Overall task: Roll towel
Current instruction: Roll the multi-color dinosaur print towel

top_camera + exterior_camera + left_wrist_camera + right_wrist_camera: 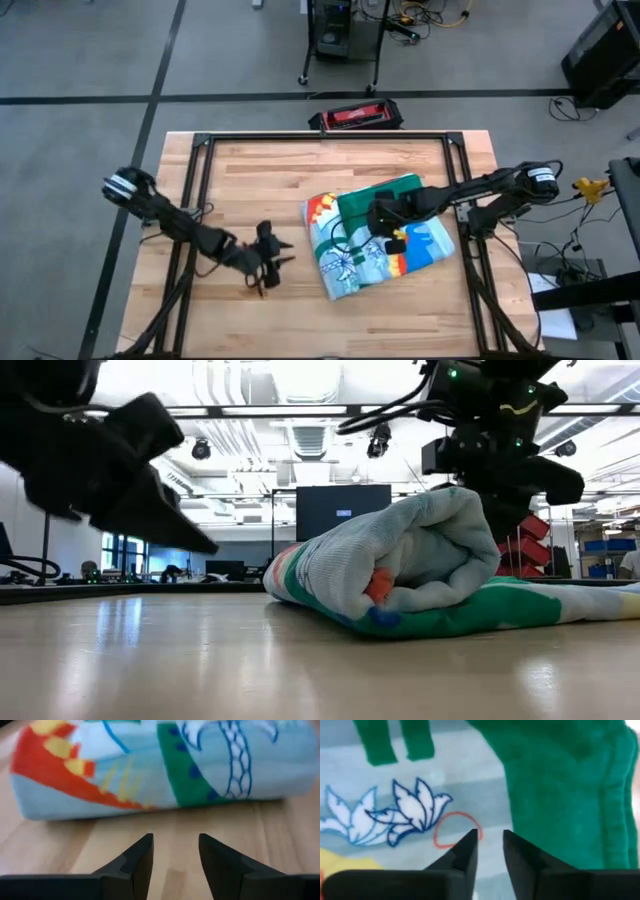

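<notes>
A soft pale-blue towel [378, 238] with a green border and colourful print is seen right of centre in the high view, partly rolled on a light wooden table [250, 180]. The right gripper [385, 222] is positioned directly over the cloth near its green fold; its fingers are parted by a narrow gap with nothing pinched, probably so the towel can be gripped next. The left gripper [268, 258] is held over bare wood in the lower left, fingers apart and empty, apparently kept clear of the roll.
</notes>
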